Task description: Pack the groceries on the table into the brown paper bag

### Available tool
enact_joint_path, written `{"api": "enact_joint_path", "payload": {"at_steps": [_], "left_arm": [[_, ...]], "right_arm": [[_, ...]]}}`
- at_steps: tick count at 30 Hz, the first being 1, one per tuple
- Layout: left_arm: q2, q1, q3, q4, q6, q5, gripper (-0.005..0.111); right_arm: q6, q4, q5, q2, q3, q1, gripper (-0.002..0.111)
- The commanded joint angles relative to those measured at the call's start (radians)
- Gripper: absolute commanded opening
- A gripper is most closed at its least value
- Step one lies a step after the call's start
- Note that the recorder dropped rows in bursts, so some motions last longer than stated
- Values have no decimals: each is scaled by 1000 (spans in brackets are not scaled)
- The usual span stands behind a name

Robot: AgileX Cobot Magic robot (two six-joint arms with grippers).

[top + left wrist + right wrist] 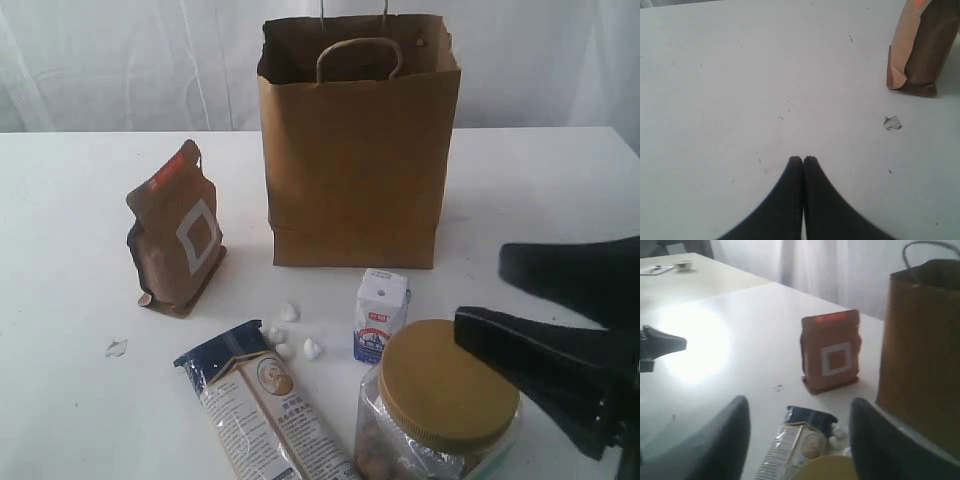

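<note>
The brown paper bag (355,150) stands upright and open at the back of the table (70,200). Left of it stands a brown red-labelled pouch (175,235). A blue-topped noodle packet (265,405) lies at the front, with small white lumps (295,335) and a white-blue carton (380,315) beside it. My right gripper (480,290) hangs open at the tan-lidded clear jar (440,400); its lower finger is by the lid's edge. In the right wrist view the lid (830,470) shows low between the spread fingers of the gripper (799,402). My left gripper (803,159) is shut, empty, over bare tabletop.
A small pale flat scrap (116,348) lies on the table left of the noodle packet, also near the pouch (922,50) in the left wrist view. White curtains hang behind the table. A second table with small items (670,267) shows far off.
</note>
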Motion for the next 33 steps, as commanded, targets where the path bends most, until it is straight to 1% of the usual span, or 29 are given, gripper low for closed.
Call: {"api": "enact_joint_path", "payload": {"at_steps": [1, 4, 8, 9, 12, 15, 18, 22, 25, 27, 30, 31, 33], "left_arm": [[-3, -6, 3, 0, -9, 0, 0], [-3, -6, 3, 0, -9, 0, 0], [-3, -6, 3, 0, -9, 0, 0], [-3, -6, 3, 0, -9, 0, 0], [-3, -6, 3, 0, -9, 0, 0], [-3, -6, 3, 0, -9, 0, 0], [-3, -6, 3, 0, -9, 0, 0], [-3, -6, 3, 0, -9, 0, 0], [-3, -6, 3, 0, -9, 0, 0], [-3, -6, 3, 0, -9, 0, 0], [-3, -6, 3, 0, -9, 0, 0], [-3, -6, 3, 0, -9, 0, 0], [-3, -6, 3, 0, -9, 0, 0]], "right_arm": [[100, 18, 45, 145, -5, 39, 32], [92, 78, 115, 252, -10, 63, 23], [80, 88, 160, 369, -75, 111, 3], [80, 88, 151, 395, -96, 126, 0], [80, 85, 99, 467, -153, 174, 0], [95, 28, 15, 528, -211, 230, 0], [100, -73, -181, 567, -261, 273, 0], [106, -76, -510, 573, -303, 287, 0], [106, -76, -638, 561, -314, 287, 0], [106, -76, -640, 555, -314, 287, 0], [169, -108, -557, 571, -311, 287, 0], [217, -181, -540, 589, -311, 289, 0], [331, -320, -582, 628, -311, 300, 0]]}}
